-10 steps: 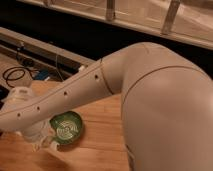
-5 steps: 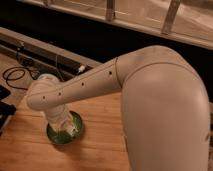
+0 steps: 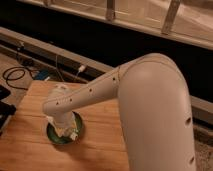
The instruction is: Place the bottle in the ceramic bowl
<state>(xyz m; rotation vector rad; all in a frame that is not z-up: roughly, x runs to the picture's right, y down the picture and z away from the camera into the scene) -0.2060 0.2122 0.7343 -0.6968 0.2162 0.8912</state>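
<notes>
The ceramic bowl [image 3: 54, 136] is dark green and sits on the wooden table [image 3: 100, 145] near its front left. My gripper [image 3: 62, 124] hangs straight down over the bowl and hides most of its inside. The bottle [image 3: 69, 132], whitish with a small white cap, shows just below the gripper, lying over the right side of the bowl. I cannot tell whether the gripper still touches the bottle. My white arm [image 3: 150, 100] fills the right half of the view.
Black cables [image 3: 15, 75] lie coiled on the floor to the left behind the table. A dark object [image 3: 4, 107] sits at the table's left edge. A low ledge [image 3: 50, 50] and a railing run along the back.
The gripper has shifted right and come to stand directly over the bowl, covering more of it. The arm's elbow has moved lower and further from the camera.
</notes>
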